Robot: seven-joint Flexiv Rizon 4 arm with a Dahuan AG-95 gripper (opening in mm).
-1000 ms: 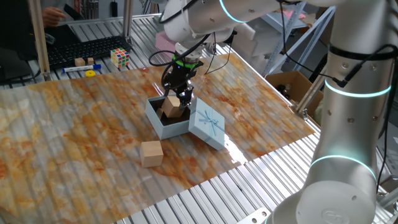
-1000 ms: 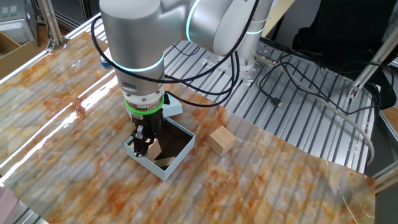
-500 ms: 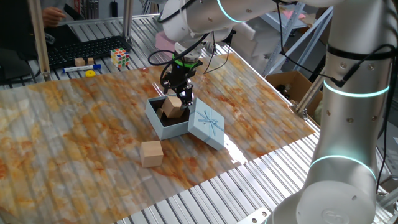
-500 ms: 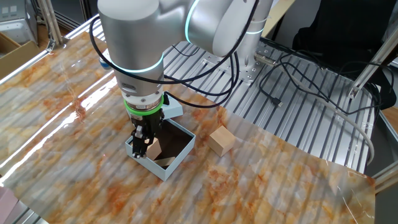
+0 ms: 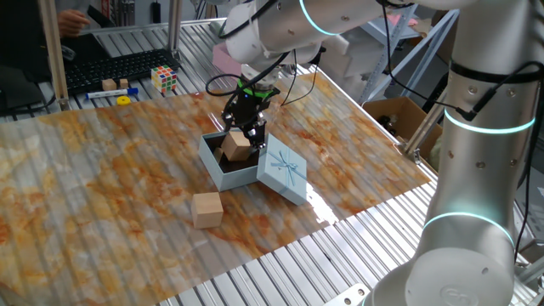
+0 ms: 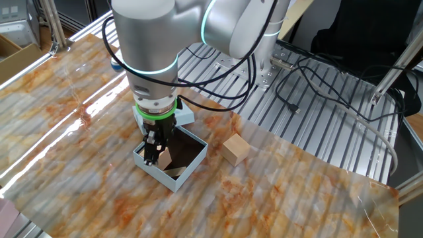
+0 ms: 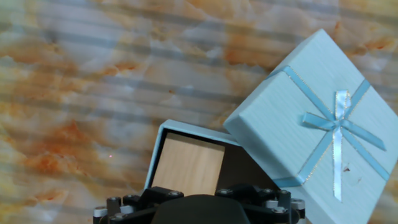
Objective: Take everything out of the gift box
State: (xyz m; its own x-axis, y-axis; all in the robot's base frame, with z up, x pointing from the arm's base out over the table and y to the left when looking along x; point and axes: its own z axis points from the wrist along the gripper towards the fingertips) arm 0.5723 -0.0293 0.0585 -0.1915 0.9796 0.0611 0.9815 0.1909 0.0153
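The pale-blue gift box (image 5: 214,167) stands open on the marbled table, and its ribboned lid (image 5: 282,172) leans against its right side. A tan wooden block (image 5: 237,147) sits tilted inside the box. My gripper (image 5: 245,134) hangs just above it, open, with a finger on each side of the block and nothing gripped. A second block (image 5: 206,209) lies on the table in front of the box. The other fixed view shows the gripper (image 6: 153,151) over the box (image 6: 175,178) and the loose block (image 6: 235,149) to its right. In the hand view the block (image 7: 188,165) rests in the box (image 7: 186,128) beside the lid (image 7: 323,118); the fingertips are out of frame.
A Rubik's cube (image 5: 165,79), a small block (image 5: 109,84) and a yellow piece (image 5: 124,100) sit at the table's far edge. A brown carton (image 5: 399,115) stands off the right side. Slatted metal framing surrounds the mat.
The jaws have spread wider over the block. The hand has shifted slightly above the box. Both blocks, the box and the lid have stayed put.
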